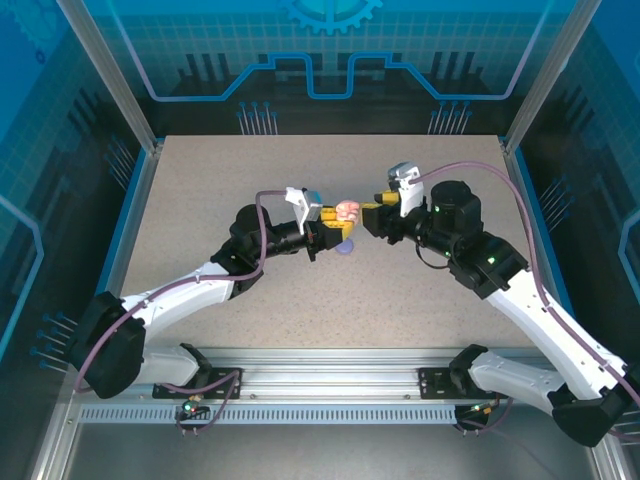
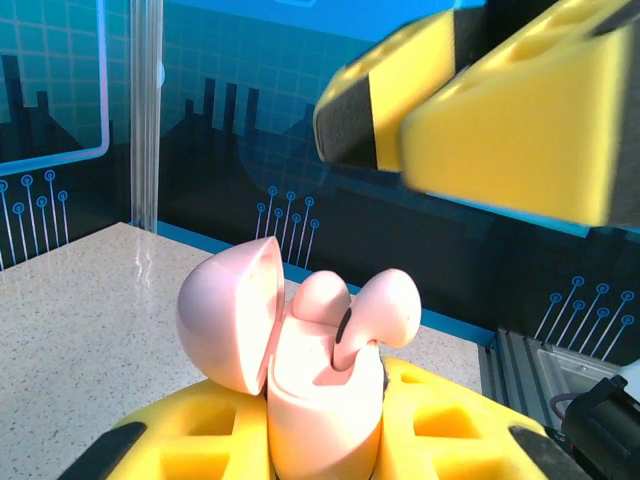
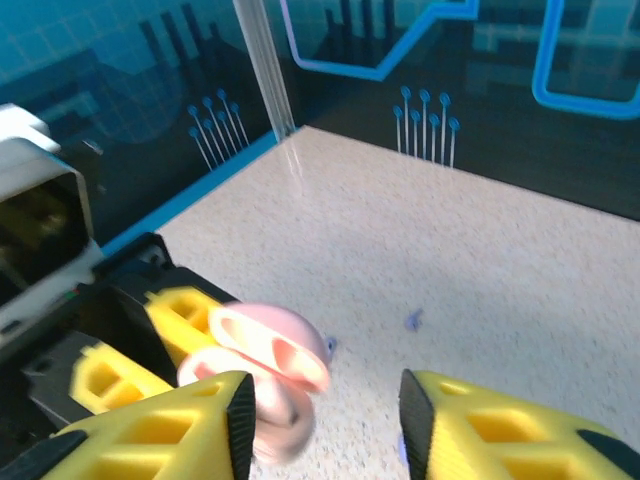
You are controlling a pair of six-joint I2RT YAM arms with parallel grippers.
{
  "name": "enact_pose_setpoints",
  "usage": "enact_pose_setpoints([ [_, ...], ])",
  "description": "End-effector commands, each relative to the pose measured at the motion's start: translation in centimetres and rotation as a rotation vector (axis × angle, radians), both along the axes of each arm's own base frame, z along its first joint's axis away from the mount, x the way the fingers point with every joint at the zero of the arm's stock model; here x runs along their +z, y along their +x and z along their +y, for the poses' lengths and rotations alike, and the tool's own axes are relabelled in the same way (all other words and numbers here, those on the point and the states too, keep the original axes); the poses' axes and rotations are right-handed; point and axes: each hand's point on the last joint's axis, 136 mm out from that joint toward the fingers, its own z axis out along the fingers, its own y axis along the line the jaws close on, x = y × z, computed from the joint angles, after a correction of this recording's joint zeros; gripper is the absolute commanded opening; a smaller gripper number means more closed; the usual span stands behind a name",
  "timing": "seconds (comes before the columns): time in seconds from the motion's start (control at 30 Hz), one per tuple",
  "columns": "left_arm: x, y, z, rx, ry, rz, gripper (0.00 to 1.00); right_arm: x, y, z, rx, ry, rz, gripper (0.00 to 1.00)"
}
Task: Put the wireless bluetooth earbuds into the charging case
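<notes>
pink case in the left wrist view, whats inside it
Two pale pink earbuds sit in the open case, rounded heads poking above its rim, lid swung left. Their lower parts and the wells are hidden inside the body.

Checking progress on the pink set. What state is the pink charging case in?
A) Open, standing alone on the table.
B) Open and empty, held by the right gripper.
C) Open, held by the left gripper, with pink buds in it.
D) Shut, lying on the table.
C: the left wrist view shows the pink charging case clamped in the left gripper, its lid swung open and two pink earbuds sitting in its base.
</notes>
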Motion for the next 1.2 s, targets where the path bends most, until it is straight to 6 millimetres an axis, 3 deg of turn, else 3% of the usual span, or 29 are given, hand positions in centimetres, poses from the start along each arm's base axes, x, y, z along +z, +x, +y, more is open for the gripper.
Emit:
enact_pose_setpoints([
  [0.0, 1.4, 0.1, -0.3, -0.002, -0.019, -0.029, 0.0, -1.0, -0.2, -0.5, -0.004, -0.039, 0.057, 0.41],
  [0.27, 1.6, 0.2, -0.4, -0.001, -0.018, -0.026, 0.0, -1.7, -0.5, 0.9, 0.066, -0.026, 0.094, 0.37],
  [1.17, 0.8, 0.7, -0.6, 0.012, 0.007, 0.003, 0.0, -1.8, -0.5, 3.1, 0.131, -0.031, 0.122, 0.38],
])
